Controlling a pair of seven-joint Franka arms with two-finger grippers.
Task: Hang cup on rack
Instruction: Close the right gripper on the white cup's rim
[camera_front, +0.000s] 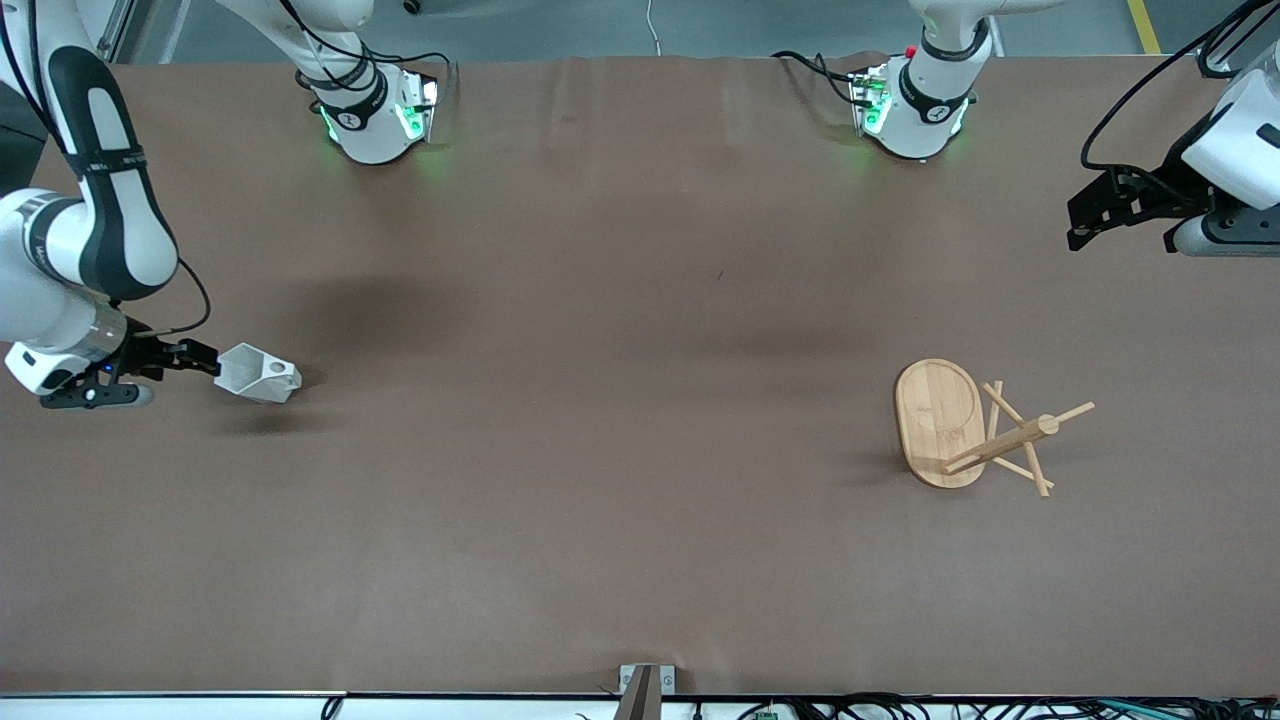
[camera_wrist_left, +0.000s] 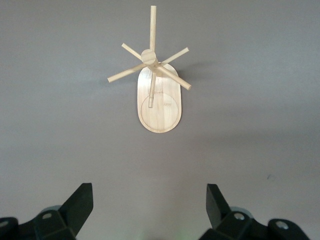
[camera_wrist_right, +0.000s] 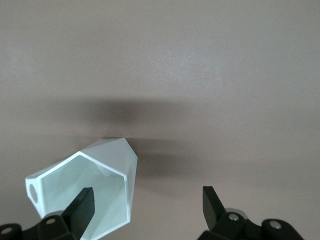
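Closing on the cup (camera_front: 258, 374) is the step in hand, and it looks best done by settling one wall of the hexagonal rim squarely between the fingers before squeezing. The right tool (camera_front: 203, 357) sits at the cup's mouth near the right arm's end of the surface (camera_front: 600, 300); in the right wrist view its fingers are spread apart, one finger (camera_wrist_right: 81, 210) reaching into the cup's opening and the other outside in the open, so nothing is clamped yet. The cup stands upright, its handle with the round hole (camera_wrist_right: 33, 191) off to one flank, and that hole should stay clear of the fingers, since it is what must go over a peg. A grip low on the faceted wall could slip, I judge, because the body tapers. The rack (camera_front: 975, 428) stands well apart, toward the left arm's end of the surface, upright on its oval base with its peg arms crossing the post. The left tool (camera_front: 1085, 215) waits in the air over that end, its fingers wide open and holding nothing, with the rack in plain sight of its camera. Counting: one cup, one rack, two tools.
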